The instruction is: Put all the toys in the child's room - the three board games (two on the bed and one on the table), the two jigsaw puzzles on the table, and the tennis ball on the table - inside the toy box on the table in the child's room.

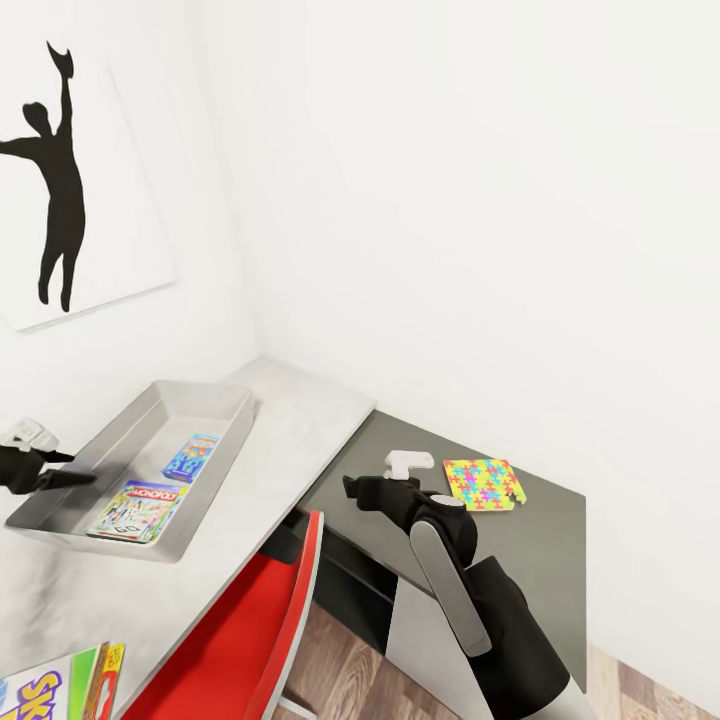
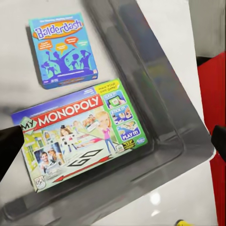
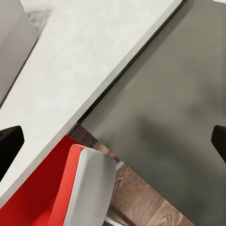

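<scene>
Taking the toy box as the landmark — a shallow, pale grey rectangular bin with low sloping walls and a dull metallic sheen — two board games lie flat inside it: a blue Balderdash carton and, just beside it toward the box's near end, a larger Monopoly carton with a purple-blue band and glossy printed art. A third game, the white-green Skip-Bo carton, lies well apart from the box on the near stretch of the same pale, smooth table. One jigsaw puzzle shows — a thin square slab printed with interlocking yellow, pink, blue and green pieces — lying to the right of the box on the lower dark grey matte shelf section. The left gripper hangs over the box's near left rim, its two black fingers spread wide with nothing between them. The right gripper hovers past the box's right side, above the seam where pale table meets dark shelf, fingers likewise wide apart and empty. Below the box's near corner stands one red-and-white chair with a curved glossy shell over wood-plank floor. On the white wall left of the box hangs one print of a black silhouette, arm raised.
</scene>
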Motion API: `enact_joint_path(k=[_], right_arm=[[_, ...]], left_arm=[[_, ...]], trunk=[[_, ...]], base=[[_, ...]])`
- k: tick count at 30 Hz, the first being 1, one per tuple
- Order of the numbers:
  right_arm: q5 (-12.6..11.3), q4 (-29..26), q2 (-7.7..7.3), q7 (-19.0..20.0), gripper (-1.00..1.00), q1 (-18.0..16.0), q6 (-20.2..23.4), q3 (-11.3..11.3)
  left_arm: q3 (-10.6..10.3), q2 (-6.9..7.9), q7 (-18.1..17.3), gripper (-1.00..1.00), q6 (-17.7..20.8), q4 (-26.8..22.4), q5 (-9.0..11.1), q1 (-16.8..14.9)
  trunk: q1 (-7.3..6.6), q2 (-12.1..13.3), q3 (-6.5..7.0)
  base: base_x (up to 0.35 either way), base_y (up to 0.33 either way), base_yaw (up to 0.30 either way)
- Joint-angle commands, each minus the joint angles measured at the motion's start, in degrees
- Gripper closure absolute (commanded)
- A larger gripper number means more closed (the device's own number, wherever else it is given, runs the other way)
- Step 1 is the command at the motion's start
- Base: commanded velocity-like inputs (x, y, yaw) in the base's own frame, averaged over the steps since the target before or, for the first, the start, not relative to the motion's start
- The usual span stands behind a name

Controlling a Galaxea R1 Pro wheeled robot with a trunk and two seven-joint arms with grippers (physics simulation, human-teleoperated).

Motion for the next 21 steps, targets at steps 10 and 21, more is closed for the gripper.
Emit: enact_joint_path(k=[10, 21], right_arm=[[-0.60, -0.06, 0.00, -0.58, -1.00, -0.06, 0.12, 0.05], [-0.60, -0.06, 0.00, -0.58, -1.00, -0.06, 0.10, 0.00]], left_arm=[[7.48, -0.24, -6.90, -1.00, 7.17, -0.05, -0.21, -0.03], [15.26, -0.71, -10.12, -1.00, 10.77, 0.31, 0.25, 0.02]], trunk=[[0.02, -0.06, 0.69], [0.02, -0.06, 1.71]], base=[[0.000, 0.000, 0.000], [0.000, 0.000, 0.000]])
